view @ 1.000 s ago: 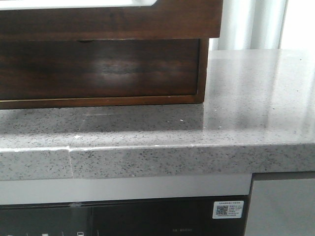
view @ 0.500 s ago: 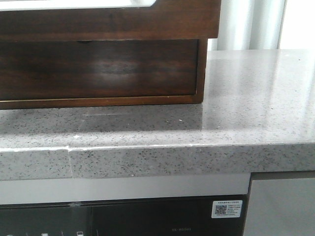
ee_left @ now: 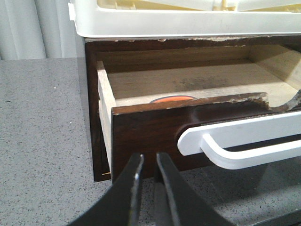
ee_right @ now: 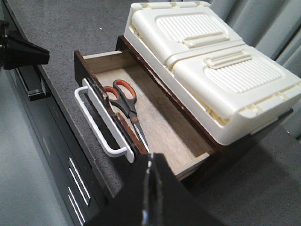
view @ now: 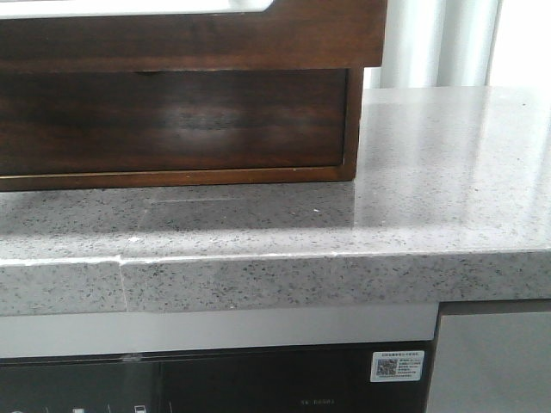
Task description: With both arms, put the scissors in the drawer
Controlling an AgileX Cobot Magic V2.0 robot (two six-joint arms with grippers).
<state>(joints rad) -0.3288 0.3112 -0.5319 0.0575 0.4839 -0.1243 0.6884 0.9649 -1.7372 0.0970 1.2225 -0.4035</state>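
The drawer (ee_right: 162, 129) is pulled out of the wooden cabinet, and its dark brown front (ee_left: 150, 136) carries a white handle (ee_left: 244, 141). The scissors (ee_right: 125, 101), with orange-and-grey handles, lie flat inside it along the front wall. Only an orange handle tip (ee_left: 171, 99) of the scissors shows over the front's top edge. My left gripper (ee_left: 148, 157) hovers just before the drawer front's left end, open by a narrow gap with nothing in it. My right gripper (ee_right: 150, 157) is shut and empty, above the drawer's right end. In the front view the drawer front (view: 189, 34) juts out over the counter.
A cream plastic box (ee_right: 202, 61) sits on the cabinet top. A lower drawer front (view: 172, 120) with a small notch is closed. The speckled grey counter (view: 430, 172) runs off to the right. A dark appliance front (view: 215, 379) lies below the counter edge.
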